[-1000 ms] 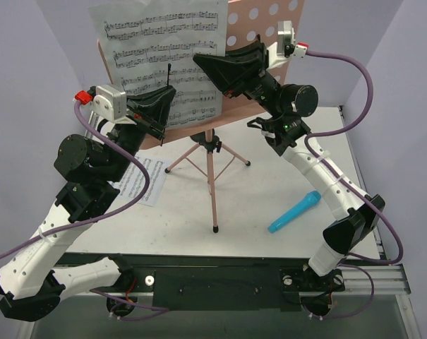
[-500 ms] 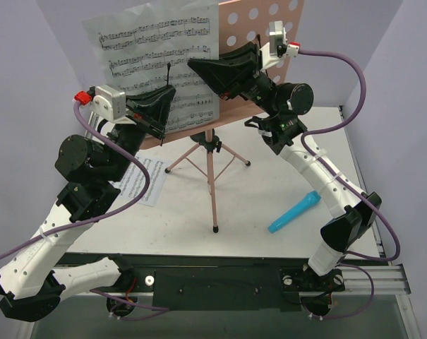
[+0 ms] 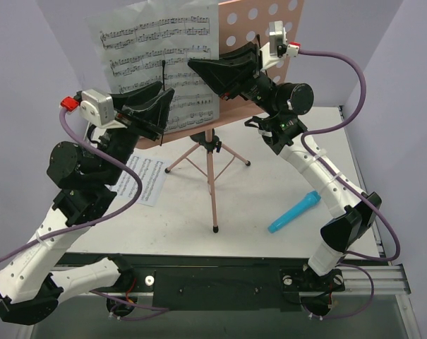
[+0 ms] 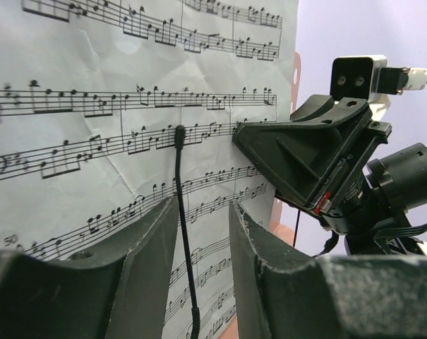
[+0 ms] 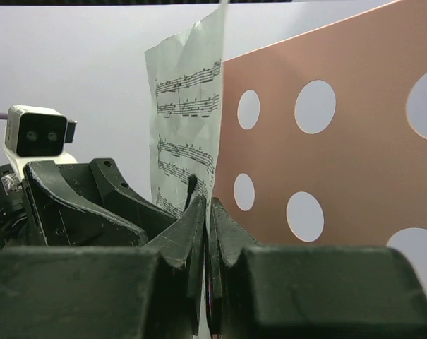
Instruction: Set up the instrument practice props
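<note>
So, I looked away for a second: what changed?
The left gripper opened, letting go of the wire holder, which now stands free between its jaws, and its wrist drew left. The right gripper slid the sheet slightly left across the stand and stays shut on its edge. Stand, table sheet and blue mic didn't move.

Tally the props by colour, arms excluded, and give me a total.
Pink perforated music stand on tripod legs: 1
White paper sheets of printed music: 2 (one on the stand, one lying flat)
Blue plastic toy microphone: 1
Total: 4
</note>
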Motion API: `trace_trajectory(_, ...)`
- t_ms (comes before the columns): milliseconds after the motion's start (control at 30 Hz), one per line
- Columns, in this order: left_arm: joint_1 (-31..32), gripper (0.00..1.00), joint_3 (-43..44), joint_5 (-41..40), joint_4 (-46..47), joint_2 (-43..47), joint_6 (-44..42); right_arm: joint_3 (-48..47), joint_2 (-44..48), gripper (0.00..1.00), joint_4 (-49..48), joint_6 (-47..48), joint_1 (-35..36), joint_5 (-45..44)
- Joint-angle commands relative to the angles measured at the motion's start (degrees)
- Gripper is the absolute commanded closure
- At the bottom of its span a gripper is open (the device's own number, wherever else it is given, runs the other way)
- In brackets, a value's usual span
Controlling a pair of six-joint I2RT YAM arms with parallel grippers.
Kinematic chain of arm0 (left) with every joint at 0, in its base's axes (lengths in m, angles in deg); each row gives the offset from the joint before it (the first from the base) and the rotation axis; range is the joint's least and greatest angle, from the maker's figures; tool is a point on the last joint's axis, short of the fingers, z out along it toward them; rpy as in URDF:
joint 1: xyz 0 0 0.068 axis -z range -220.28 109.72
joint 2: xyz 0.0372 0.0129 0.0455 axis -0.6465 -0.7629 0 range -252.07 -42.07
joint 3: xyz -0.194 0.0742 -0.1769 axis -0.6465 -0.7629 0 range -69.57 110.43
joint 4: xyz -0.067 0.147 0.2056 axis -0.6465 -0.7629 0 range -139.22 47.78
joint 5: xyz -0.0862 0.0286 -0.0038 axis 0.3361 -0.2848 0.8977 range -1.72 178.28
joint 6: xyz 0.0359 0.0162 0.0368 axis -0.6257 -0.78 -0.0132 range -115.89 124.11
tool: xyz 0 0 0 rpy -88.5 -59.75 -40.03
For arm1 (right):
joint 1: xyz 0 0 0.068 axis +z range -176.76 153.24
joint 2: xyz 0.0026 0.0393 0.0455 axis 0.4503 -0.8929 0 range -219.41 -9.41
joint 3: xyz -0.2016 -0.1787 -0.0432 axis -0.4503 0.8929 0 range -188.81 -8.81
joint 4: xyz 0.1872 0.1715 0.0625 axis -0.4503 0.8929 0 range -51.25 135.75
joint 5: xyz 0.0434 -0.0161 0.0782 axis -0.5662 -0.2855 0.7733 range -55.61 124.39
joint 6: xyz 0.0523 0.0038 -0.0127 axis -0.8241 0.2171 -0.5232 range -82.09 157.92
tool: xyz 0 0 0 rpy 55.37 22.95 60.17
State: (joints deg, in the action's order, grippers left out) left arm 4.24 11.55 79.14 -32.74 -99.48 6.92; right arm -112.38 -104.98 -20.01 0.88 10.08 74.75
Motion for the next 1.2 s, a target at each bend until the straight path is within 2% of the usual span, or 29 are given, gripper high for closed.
trace_trajectory(0,-0.1,0.54,0.8,0.9,3.4,1.3,0.4,-0.2,1.6,0.99,-4.7,1.4,0.2,0.2)
trace_trajectory(133,-0.1,0.53,0.9,0.7,2.9,1.5,0.0,0.7,2.7,0.97,-4.1,2.7,0.2,-0.5)
trace_trajectory(167,-0.2,0.53,0.9,0.6,2.8,1.6,-0.1,0.9,3.0,0.88,-3.8,3.0,0.2,-0.7)
trace_trajectory(300,-0.3,0.53,0.9,0.6,2.5,2.1,-0.3,2.1,4.2,0.66,-4.0,3.9,0.2,-1.5)
trace_trajectory(367,-0.3,0.53,1.0,0.7,1.9,2.4,-0.3,2.7,4.9,0.58,-3.9,4.7,0.2,-1.9)
trace_trajectory(500,-0.3,0.51,2.5,2.1,-0.7,3.0,-0.9,5.0,7.5,0.49,-3.7,7.0,0.2,-3.0)
trace_trajectory(667,-0.3,0.49,3.6,3.8,-5.0,5.0,-1.7,10.0,12.8,0.44,1.1,14.8,0.2,-4.6)
trace_trajectory(933,-0.2,0.48,-1.9,2.6,-13.0,13.7,-1.0,24.5,30.0,0.43,12.5,28.1,0.1,-11.2)
trace_trajectory(1033,-0.2,0.48,-6.5,0.5,-16.7,17.8,0.4,32.1,36.3,0.43,18.8,30.2,0.2,-15.3)
trace_trajectory(1167,-0.2,0.48,-12.3,-4.5,-21.7,23.5,3.3,40.5,44.6,0.43,25.2,27.5,0.3,-20.8)
